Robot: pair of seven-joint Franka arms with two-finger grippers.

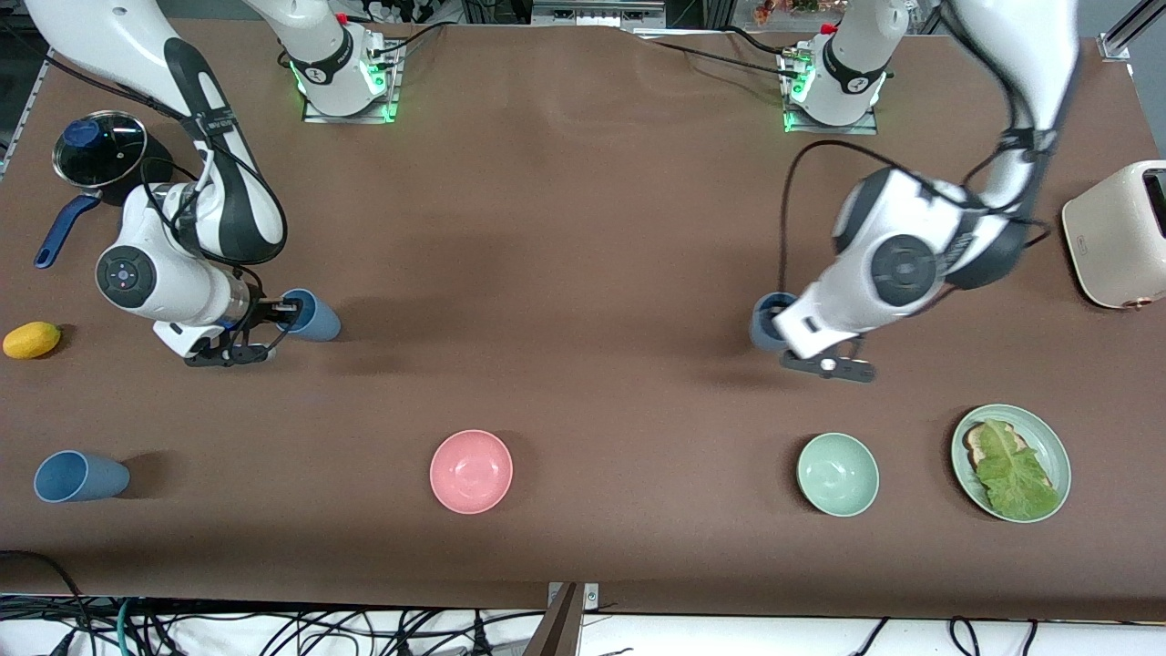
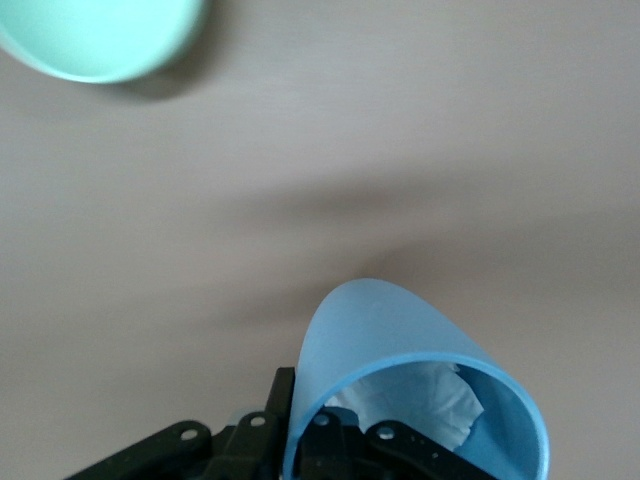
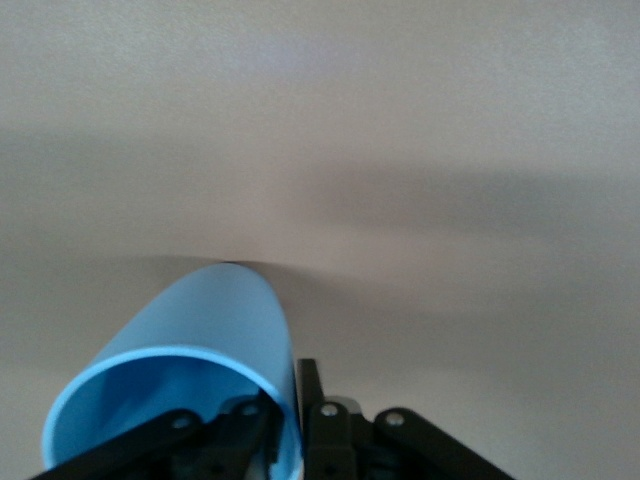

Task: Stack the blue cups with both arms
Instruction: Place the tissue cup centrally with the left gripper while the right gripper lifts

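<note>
Front view: right claw [image 1: 284, 314] is clamping a blue cup [image 1: 314, 316] by its rim toward the right arm's end of the worktop [image 1: 583, 273]; left claw [image 1: 782, 330] is clamping a slate-blue cup [image 1: 763, 321] toward the left arm's end. A third cup [image 1: 80, 476] is standing near the worktop's front corner.

Left wrist view: fingers [image 2: 330, 437] are pinching the slate-blue cup's [image 2: 390, 330] wall.

Right wrist view: fingers [image 3: 250, 425] are pinching the blue cup's [image 3: 200, 320] wall.

Two bowls [image 1: 471, 471] [image 1: 837, 474] nearer the camera than both held cups [image 1: 312, 315] [image 1: 771, 321] — plate [image 1: 1048, 439] alongside.

Slate-blue cup [image 1: 768, 321] half-hidden by arm
</note>
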